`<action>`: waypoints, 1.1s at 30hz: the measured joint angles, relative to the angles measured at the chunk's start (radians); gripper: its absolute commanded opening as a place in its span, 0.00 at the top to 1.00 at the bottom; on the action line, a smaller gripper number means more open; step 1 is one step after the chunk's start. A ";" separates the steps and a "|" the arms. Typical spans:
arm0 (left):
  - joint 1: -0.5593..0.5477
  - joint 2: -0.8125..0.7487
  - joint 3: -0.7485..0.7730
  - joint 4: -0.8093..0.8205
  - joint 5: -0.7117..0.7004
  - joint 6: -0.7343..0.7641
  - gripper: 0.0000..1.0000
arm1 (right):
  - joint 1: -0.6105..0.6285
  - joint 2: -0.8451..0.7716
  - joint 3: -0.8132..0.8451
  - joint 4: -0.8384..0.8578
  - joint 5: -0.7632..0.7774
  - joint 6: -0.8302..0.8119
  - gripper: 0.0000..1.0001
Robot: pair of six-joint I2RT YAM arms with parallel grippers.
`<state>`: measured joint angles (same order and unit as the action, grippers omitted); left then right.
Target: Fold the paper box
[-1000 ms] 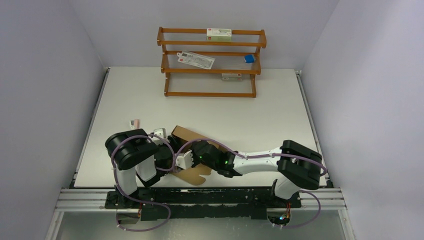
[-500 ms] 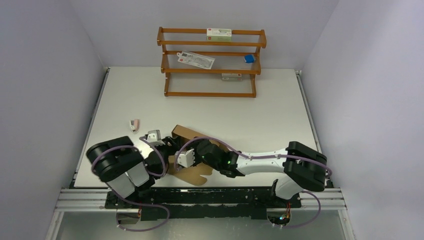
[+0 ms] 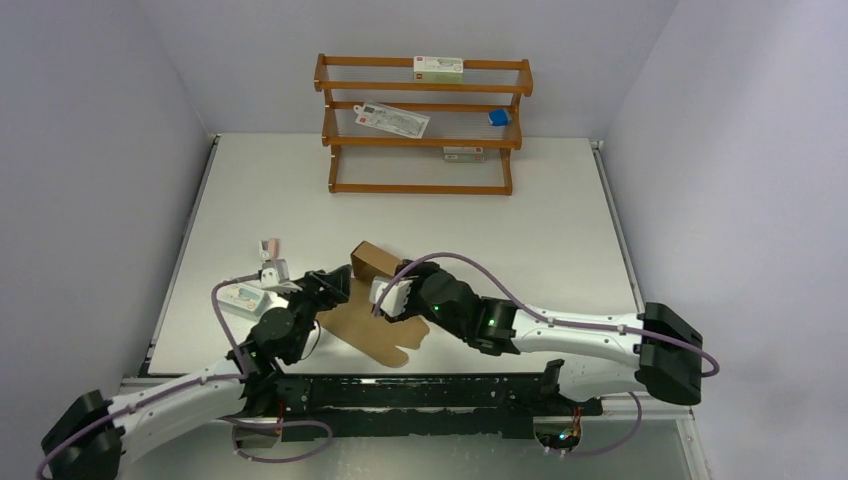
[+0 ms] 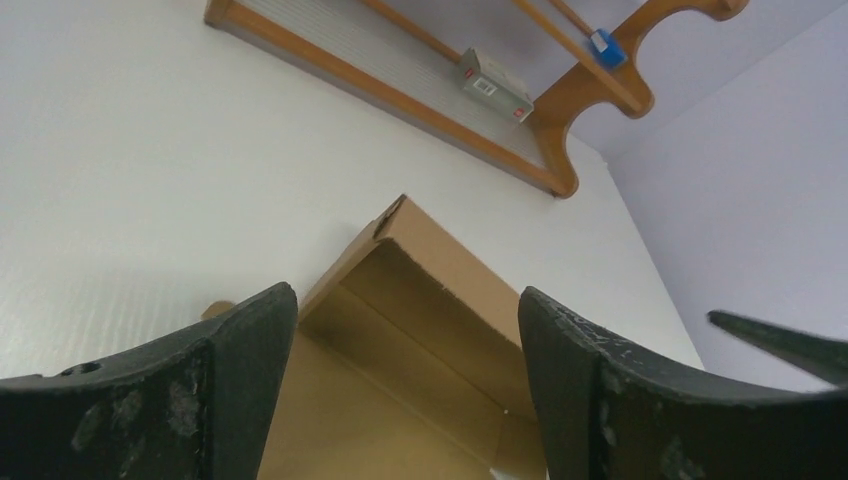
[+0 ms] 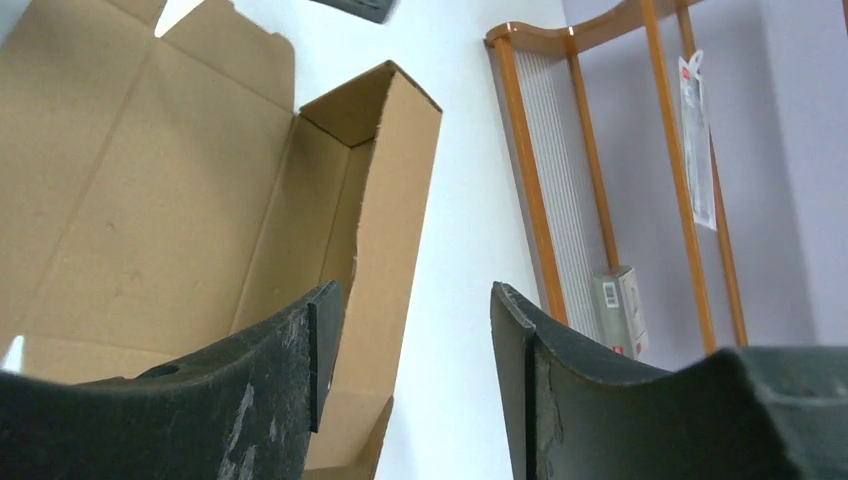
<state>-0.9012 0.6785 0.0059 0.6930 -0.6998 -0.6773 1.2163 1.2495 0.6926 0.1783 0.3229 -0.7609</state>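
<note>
Your workspace: a white table (image 3: 300, 200) boxed in by plain pale lilac walls (image 3: 90, 150).
At its far edge you have a wooden rack (image 3: 420, 188), three-tiered, under soft, even light.

1. The paper box (image 3: 368, 332) is plain brown cardboard, only partly folded.
2. Its far end wall stands upright, one corner formed.
3. The rest lies flat, rounded tabs at the near end.

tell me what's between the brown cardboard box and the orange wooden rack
Only bare white table separates the brown cardboard box from the orange wooden rack, per the top view.
</note>
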 measured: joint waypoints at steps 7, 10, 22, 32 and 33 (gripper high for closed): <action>0.037 -0.137 0.115 -0.413 0.024 0.015 0.05 | -0.006 -0.097 0.000 -0.050 0.095 0.297 0.18; 0.119 -0.036 0.238 -0.505 0.097 0.040 0.06 | -0.008 -0.124 0.007 -0.082 0.151 0.469 0.14; 0.405 0.229 0.464 -0.612 0.446 0.107 0.19 | -0.012 -0.026 0.143 -0.420 0.333 1.235 0.23; 0.502 0.452 0.550 -0.592 0.654 0.114 0.29 | -0.035 0.038 0.156 -0.562 0.329 1.604 0.39; 0.505 0.467 0.554 -0.588 0.669 0.115 0.30 | -0.040 0.038 0.156 -0.562 0.325 1.620 0.41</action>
<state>-0.3965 1.1454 0.5602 0.1047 -0.0307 -0.5621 1.1767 1.2873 0.8486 -0.3832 0.6476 0.8593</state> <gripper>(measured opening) 0.726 0.636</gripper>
